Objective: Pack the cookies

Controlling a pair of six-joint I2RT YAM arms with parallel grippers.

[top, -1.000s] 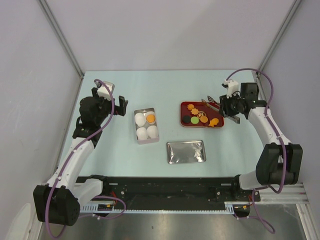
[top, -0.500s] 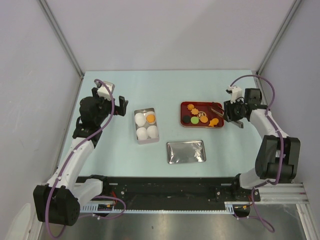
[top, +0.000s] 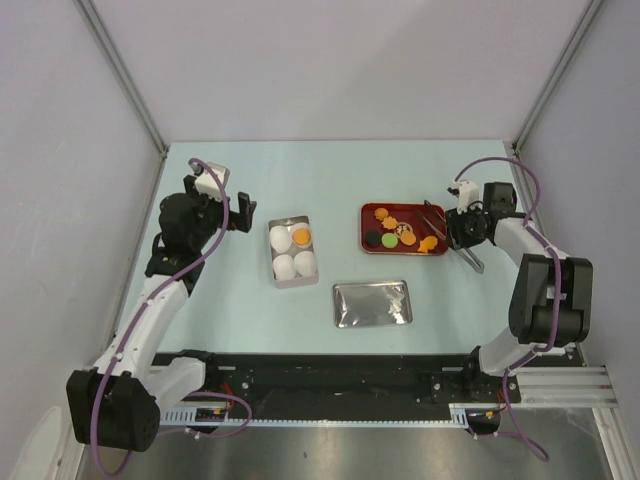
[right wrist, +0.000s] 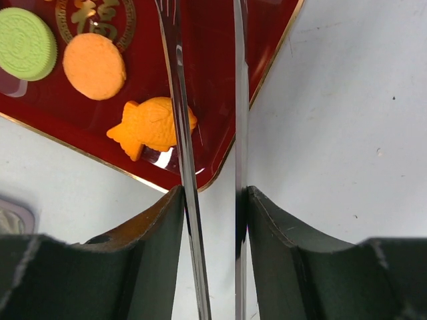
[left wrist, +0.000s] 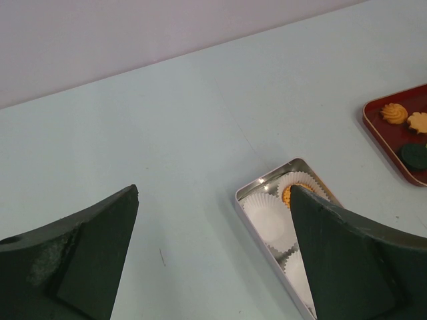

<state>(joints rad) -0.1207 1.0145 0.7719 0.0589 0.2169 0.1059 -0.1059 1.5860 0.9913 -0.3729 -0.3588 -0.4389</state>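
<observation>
Pale blue-green table (top: 330,180) carrying, from left to right, an open rectangular silver tin (top: 292,218) lined with white paper cups (top: 283,265), its flat metal lid (top: 372,304) nearer the arms, and a red lacquered rectangular tray (top: 363,228). Left gripper (left wrist: 213,190) hovers left of the tin, jaws wide apart and empty. Right gripper (right wrist: 213,193) clamps slender steel tongs (right wrist: 181,100) at the tray's right corner, one blade crossing an orange fish-shaped cookie (right wrist: 153,125). The cookies (top: 402,231) lie on the tray; one orange round cookie (top: 301,236) sits in a cup.
</observation>
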